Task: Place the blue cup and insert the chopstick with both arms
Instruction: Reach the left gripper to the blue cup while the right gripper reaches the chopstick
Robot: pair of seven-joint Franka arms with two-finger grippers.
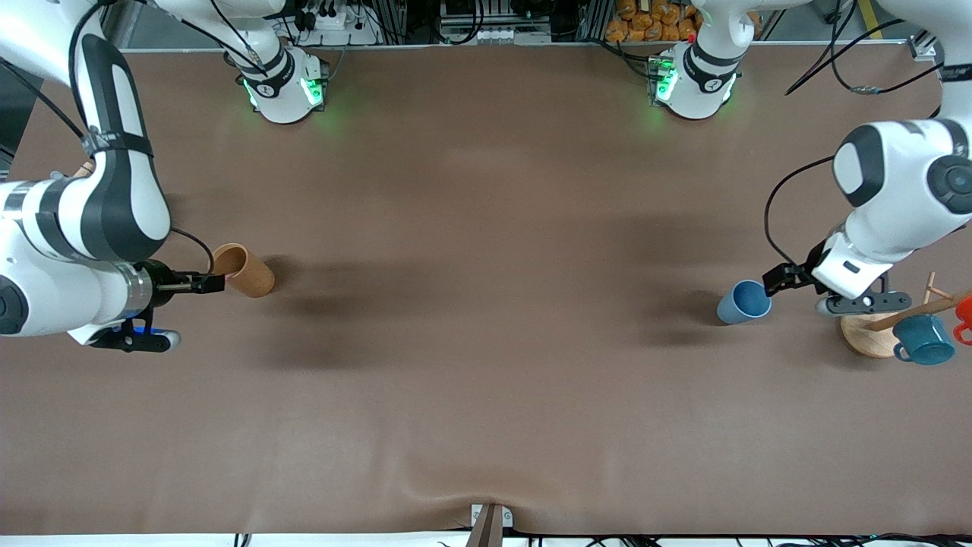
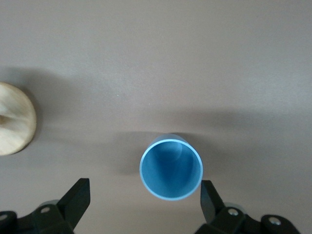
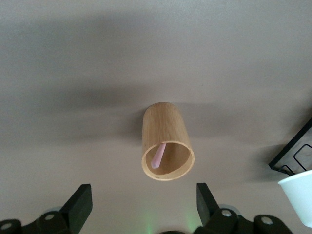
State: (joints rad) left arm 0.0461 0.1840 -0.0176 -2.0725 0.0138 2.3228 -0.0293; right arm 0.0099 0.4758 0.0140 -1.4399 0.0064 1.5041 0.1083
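The blue cup stands upright on the brown table toward the left arm's end. In the left wrist view I look down into the blue cup. My left gripper is open just above the cup's rim; in its wrist view the left gripper has the cup between the two fingers, a little nearer to one. The chopstick, thin and pale pink, leans inside a brown cup. That brown cup stands toward the right arm's end. My right gripper is open and empty well above its rim, and it also shows in the right wrist view.
A wooden rack with a round base and a tan rod stands beside the blue cup. A dark teal mug and a red thing hang on it. The base shows in the left wrist view.
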